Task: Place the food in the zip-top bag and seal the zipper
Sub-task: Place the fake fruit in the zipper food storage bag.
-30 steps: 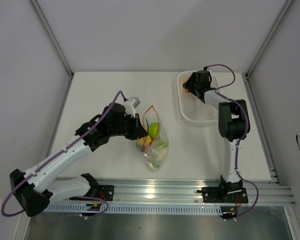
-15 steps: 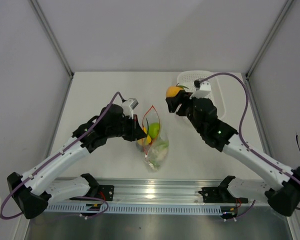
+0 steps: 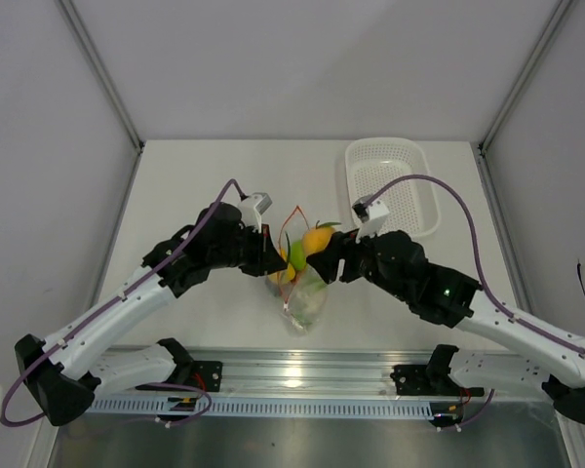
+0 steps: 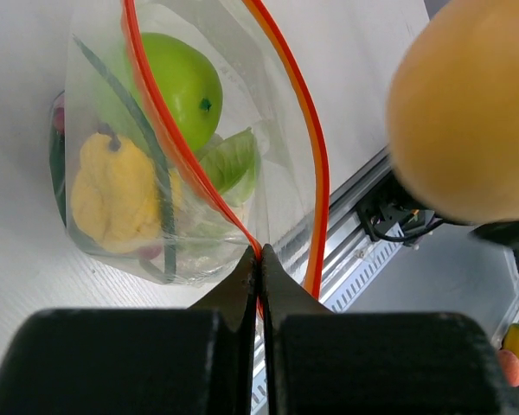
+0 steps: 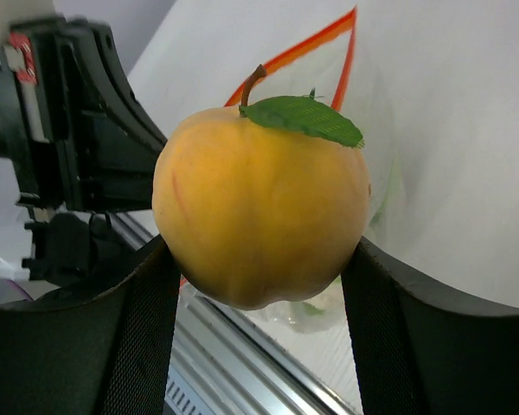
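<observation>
The clear zip-top bag [image 3: 304,288] lies mid-table with its mouth toward the far side. Inside it are a green apple [image 4: 177,86], a yellow piece [image 4: 112,199], green stalks and a pale leafy piece [image 4: 229,160]. My left gripper [image 4: 259,258] is shut on the left side of the red-orange zipper [image 4: 316,156] and holds the mouth open. My right gripper [image 5: 259,255] is shut on an orange-yellow round fruit [image 5: 259,207] with a green leaf. It holds the fruit [image 3: 317,240] just above the bag's mouth, close to the left gripper [image 3: 273,261].
A white perforated basket [image 3: 395,185] stands at the back right. An aluminium rail [image 3: 302,375] runs along the near table edge, just in front of the bag's bottom. Grey walls and frame posts close in the table on three sides.
My right arm has swung from the basket leftward and toward the near edge, carrying the orange-yellow fruit to the bag's mouth. The left arm and the bag have stayed put.
</observation>
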Controlling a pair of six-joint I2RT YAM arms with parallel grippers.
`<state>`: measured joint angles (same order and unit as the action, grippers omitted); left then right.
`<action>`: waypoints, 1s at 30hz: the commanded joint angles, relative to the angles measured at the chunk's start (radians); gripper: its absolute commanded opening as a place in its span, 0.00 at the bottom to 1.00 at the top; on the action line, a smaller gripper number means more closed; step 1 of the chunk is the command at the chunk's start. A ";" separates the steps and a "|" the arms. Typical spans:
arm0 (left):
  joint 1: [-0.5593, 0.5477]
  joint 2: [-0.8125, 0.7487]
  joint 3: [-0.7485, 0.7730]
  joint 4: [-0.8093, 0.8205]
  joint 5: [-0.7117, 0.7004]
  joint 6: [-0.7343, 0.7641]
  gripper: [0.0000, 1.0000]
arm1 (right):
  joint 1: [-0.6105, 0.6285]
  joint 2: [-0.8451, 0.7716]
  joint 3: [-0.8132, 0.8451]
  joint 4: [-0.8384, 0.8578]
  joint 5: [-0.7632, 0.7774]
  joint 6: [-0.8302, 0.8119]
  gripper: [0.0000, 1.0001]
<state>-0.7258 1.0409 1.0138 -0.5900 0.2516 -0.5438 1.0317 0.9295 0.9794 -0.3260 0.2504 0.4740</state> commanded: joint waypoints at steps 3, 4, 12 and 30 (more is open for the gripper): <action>0.006 -0.024 0.028 0.012 0.028 0.018 0.01 | 0.065 0.097 0.054 -0.010 -0.031 -0.012 0.13; 0.006 -0.028 0.032 0.010 0.026 0.015 0.01 | 0.068 0.107 0.064 -0.002 -0.031 -0.011 0.13; 0.005 -0.065 0.072 -0.021 0.014 0.010 0.01 | 0.090 0.184 0.183 -0.030 0.042 -0.051 0.18; 0.006 -0.076 0.088 0.010 0.021 -0.019 0.01 | 0.091 0.253 0.206 -0.091 0.044 -0.008 0.41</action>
<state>-0.7250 0.9871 1.0626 -0.6304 0.2581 -0.5499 1.1156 1.1877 1.1904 -0.4202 0.2977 0.4446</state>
